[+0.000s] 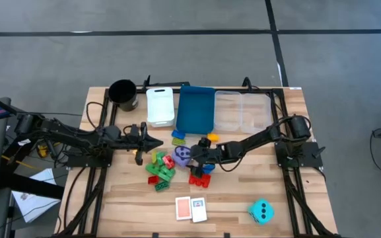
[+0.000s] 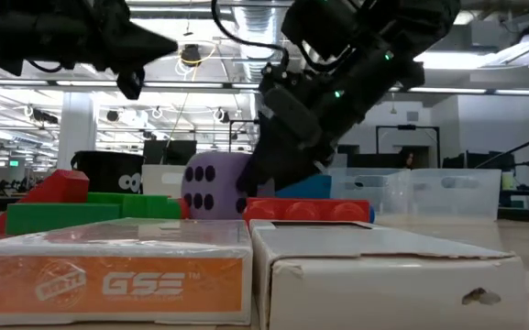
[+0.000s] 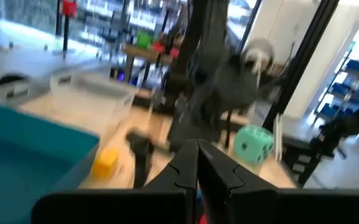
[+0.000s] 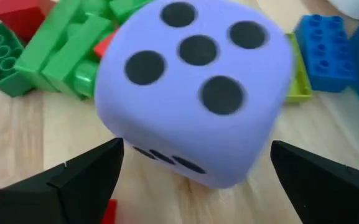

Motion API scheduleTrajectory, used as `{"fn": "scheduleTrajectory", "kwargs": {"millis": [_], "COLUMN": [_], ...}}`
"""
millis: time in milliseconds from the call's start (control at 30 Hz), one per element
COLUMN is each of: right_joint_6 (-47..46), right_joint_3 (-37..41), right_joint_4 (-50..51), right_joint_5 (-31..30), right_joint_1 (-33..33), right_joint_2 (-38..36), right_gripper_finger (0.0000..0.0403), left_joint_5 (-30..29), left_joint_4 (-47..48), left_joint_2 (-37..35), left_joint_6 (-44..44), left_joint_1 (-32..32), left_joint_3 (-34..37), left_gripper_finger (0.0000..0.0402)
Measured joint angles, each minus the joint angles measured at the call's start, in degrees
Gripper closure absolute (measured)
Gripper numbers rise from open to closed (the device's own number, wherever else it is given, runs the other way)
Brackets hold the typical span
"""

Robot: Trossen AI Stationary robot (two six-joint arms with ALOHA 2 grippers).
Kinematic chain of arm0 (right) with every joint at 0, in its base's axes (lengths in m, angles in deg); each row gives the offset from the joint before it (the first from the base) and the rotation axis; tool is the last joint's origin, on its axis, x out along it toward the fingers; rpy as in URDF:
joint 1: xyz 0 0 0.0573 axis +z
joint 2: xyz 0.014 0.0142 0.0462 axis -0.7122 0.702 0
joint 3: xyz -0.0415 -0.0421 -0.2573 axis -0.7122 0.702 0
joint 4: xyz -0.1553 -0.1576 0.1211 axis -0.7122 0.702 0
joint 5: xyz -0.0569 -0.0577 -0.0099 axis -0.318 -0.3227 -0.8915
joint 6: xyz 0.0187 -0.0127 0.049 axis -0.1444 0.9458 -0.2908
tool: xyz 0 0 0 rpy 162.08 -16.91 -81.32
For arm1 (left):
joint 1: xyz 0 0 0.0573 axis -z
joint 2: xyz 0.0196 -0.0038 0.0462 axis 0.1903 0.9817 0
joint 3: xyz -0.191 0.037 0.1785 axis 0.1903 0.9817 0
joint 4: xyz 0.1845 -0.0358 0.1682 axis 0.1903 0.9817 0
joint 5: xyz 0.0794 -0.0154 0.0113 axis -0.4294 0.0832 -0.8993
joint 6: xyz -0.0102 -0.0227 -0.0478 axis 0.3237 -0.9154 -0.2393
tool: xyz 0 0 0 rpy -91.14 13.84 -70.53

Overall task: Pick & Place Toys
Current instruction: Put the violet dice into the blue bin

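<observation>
A purple soft die (image 4: 191,87) rests on the table at mid-table (image 1: 181,156), among green (image 1: 160,168), red (image 1: 199,178) and blue (image 1: 207,168) bricks. My right gripper (image 4: 196,150) is open and low over the table (image 1: 192,156). Its fingers stand on either side of the die, and no touch shows. My left gripper (image 3: 198,152) is shut and empty, held above the table to the left of the pile (image 1: 154,142). A cyan die (image 1: 261,211) and two cards (image 1: 191,209) lie near the front edge.
A black cup (image 1: 123,94), a white bin (image 1: 160,106), a blue bin (image 1: 196,109) and a clear bin (image 1: 243,111) stand along the far edge. A yellow and orange brick (image 1: 211,138), a blue brick and a lime-green brick (image 1: 179,137) lie just before the blue bin.
</observation>
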Motion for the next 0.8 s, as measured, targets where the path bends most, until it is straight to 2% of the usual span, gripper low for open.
{"fn": "scheduleTrajectory", "kwargs": {"millis": [400, 567, 667, 800], "right_joint_6": [-2.6, -4.2, -5.0, -5.6], "right_joint_3": [-0.1, -0.1, -0.1, -0.1], "right_joint_4": [-1.7, -2.9, -3.5, -4.3], "right_joint_5": [0.0, 0.0, 0.0, 0.0], "right_joint_1": [0.0, 0.0, 0.3, 0.5], "right_joint_2": [0.0, 0.0, 0.0, 0.0], "right_gripper_finger": [0.0003, 0.0003, 0.0003, 0.0003], "left_joint_5": [-3.6, -3.6, -3.6, -2.1], "left_joint_4": [18.1, 18.2, 17.3, 11.5], "left_joint_2": [0.0, 3.1, 7.7, 16.0], "left_joint_6": [1.1, 1.1, 0.0, -1.4], "left_joint_1": [-3.4, -4.1, -4.1, -4.1], "left_joint_3": [0.0, 0.0, 0.0, 0.0], "left_gripper_finger": [0.0402, 0.0402, 0.0402, 0.0402]}}
